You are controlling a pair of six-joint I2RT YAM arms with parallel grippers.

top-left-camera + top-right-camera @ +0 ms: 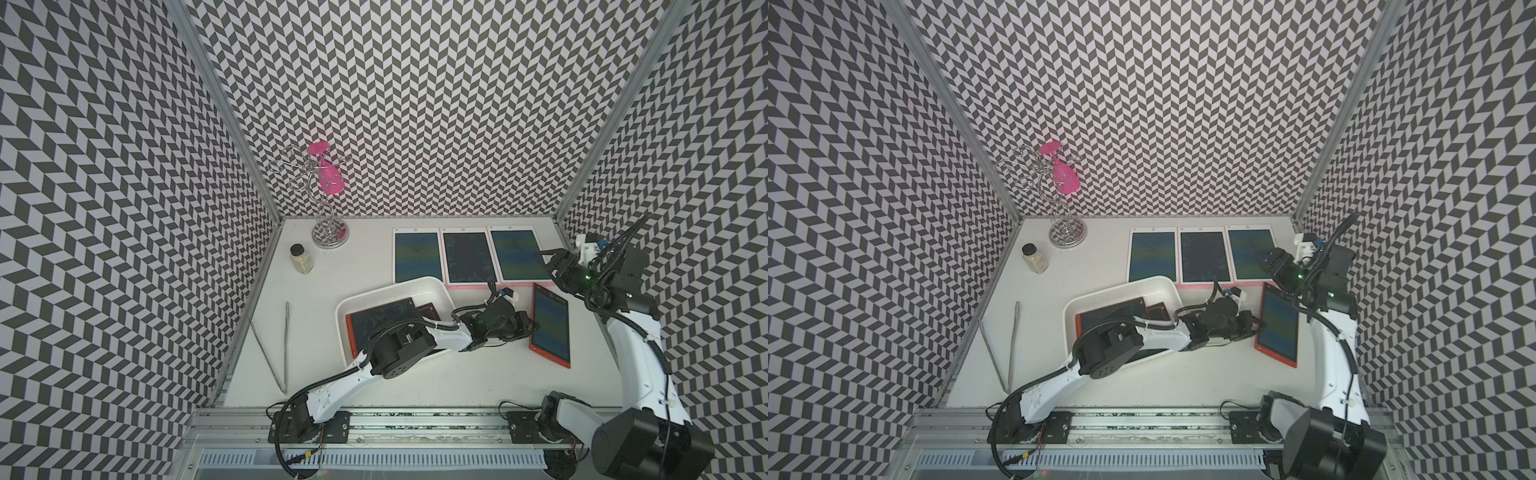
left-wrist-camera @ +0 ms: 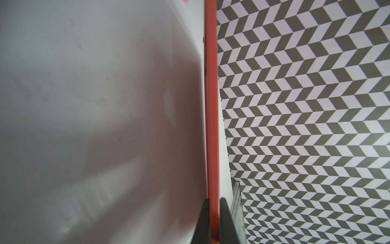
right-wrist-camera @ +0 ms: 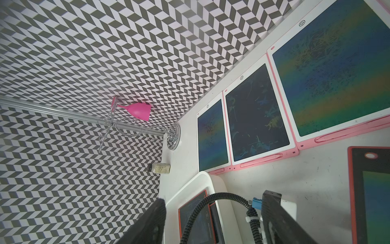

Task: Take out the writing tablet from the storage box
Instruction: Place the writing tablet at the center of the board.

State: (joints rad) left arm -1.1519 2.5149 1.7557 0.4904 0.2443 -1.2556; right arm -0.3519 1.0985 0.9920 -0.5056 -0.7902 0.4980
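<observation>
Writing tablet (image 1: 374, 316), red-framed, lies inside the storage box (image 1: 440, 291).

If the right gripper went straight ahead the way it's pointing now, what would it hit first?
Most likely the leftmost white writing tablet with pink edging, lying flat on the white table; the open right gripper is angled toward it. Depth is unclear, so that's a guess.
</observation>
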